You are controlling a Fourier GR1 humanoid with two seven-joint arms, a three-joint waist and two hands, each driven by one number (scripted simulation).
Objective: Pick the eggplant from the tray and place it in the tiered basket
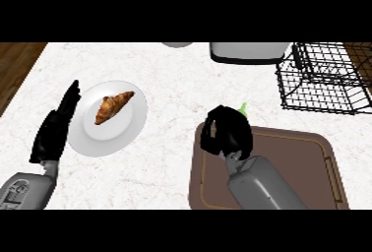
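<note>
My right hand is curled over the far left corner of the brown tray. Only a green stem tip pokes out past its fingers; the eggplant's body is hidden inside the grasp. The black wire tiered basket stands at the far right of the counter, some way beyond and to the right of that hand. My left hand rests open at the left, fingers straight and pointing away, just beside the white plate.
A white plate with a croissant lies left of centre. A white and dark appliance sits at the far edge, left of the basket. The wooden floor shows past the counter's left edge.
</note>
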